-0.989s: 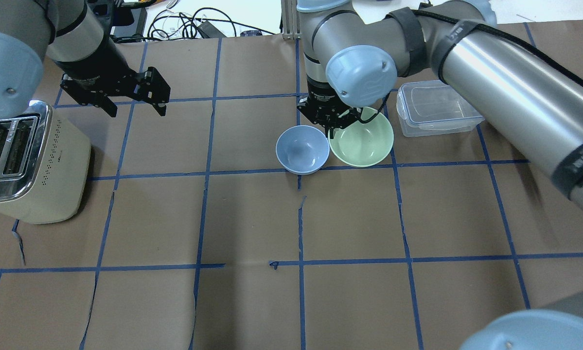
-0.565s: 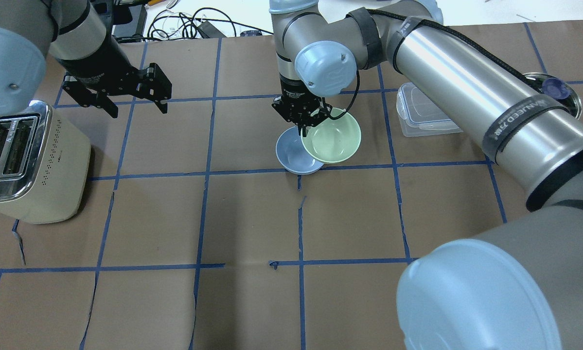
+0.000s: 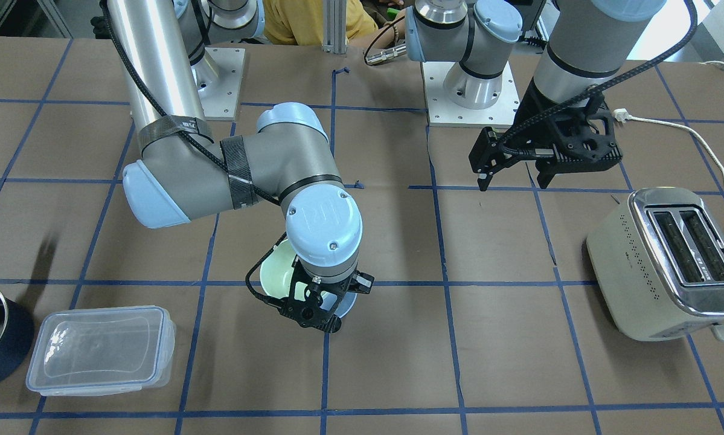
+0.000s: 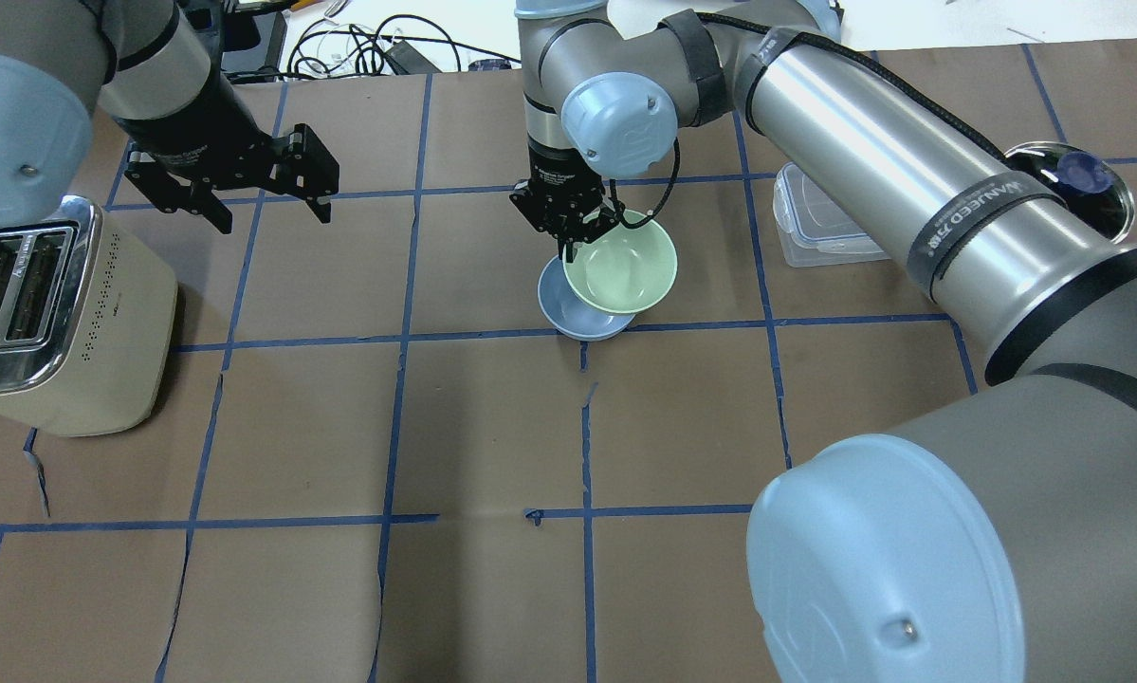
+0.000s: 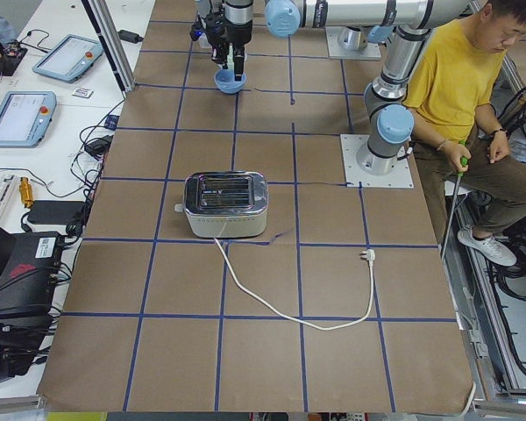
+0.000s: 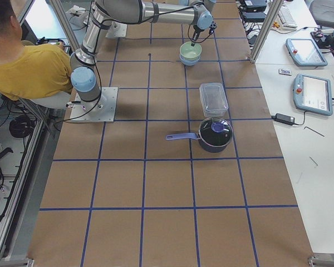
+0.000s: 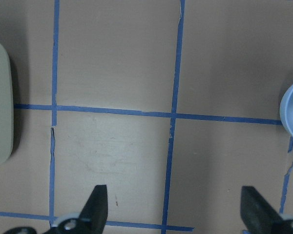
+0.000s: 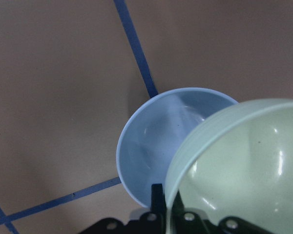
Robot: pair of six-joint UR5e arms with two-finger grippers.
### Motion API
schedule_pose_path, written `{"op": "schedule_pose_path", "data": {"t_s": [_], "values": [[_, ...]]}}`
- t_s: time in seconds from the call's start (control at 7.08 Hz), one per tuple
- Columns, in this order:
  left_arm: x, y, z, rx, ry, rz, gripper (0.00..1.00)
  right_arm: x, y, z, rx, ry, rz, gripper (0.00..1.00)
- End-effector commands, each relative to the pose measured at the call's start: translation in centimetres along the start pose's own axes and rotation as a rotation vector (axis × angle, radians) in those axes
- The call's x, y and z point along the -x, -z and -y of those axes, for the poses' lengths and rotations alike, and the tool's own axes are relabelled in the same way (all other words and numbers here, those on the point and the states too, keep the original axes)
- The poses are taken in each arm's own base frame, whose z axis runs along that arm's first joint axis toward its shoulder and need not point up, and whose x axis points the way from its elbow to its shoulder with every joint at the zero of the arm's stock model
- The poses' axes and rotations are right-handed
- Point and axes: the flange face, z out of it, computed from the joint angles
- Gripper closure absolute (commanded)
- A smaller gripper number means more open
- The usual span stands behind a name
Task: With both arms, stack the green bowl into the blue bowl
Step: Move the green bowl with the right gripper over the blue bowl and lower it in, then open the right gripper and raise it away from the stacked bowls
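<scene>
Overhead, shows the green bowl (image 4: 622, 263) covering most of the blue bowl (image 4: 553, 299), with only a blue crescent left bare on the side toward the toaster (image 4: 65, 323). From the right wrist, shows far more of the blue inside, with the green rim over it and off-centre. No telling from any view of contact between the 2 bowls. From across the table, hides most of the blue bowl behind the right arm's wrist, yet gives the clear lidded box (image 3: 99, 350) whole, half covered by that arm overhead. From the right end alone, shows the dark pot (image 6: 214, 134) complete with lid and handle, just beside the box. From the 2 end views, adds a seated person in a yellow shirt (image 5: 460, 79) by the arm bases. From the left end, shows the toaster's white cord (image 5: 289, 303) trailing over the table (image 5: 245, 368), plug lying loose. Overhead, carries white lettering on a black strap around the right arm, too soft to spell out with confidence; likewise a small dark mark on the toaster's side. Pinches the green bowl's rim in the right gripper (image 4: 569, 251), fingers closed on it, over the blue bowl standing on the table. Keeps nothing in the left gripper (image 4: 272, 218), fingers spread wide above bare paper between toaster and bowls, apart from both.
</scene>
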Motion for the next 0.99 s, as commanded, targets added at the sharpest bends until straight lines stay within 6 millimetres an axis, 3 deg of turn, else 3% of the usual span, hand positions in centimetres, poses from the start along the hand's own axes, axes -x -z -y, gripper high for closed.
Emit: {"op": "schedule_pose_path", "data": {"t_s": [0.0,0.28,0.42,0.57,0.85], "values": [[-0.1,0.1,-0.1,-0.001,-0.002,-0.001,0.05,1.3,-1.4,-0.4,0.035,-0.012,0.023,1.0],[0.0,0.4,0.0,-0.009,-0.012,0.005,0.02,2.3,-2.3,-0.5,0.036,-0.014,0.018,1.0],[0.1,0.5,0.1,-0.01,-0.012,0.005,0.0,2.2,-2.1,-0.4,0.026,0.001,0.011,0.72],[0.0,0.4,0.1,-0.009,-0.012,-0.001,0.0,2.1,-1.9,-0.4,0.017,0.04,0.01,0.01],[0.0,0.3,0.0,-0.007,-0.012,-0.003,0.0,1.5,-0.7,-0.5,-0.016,0.041,-0.021,0.0]]}}
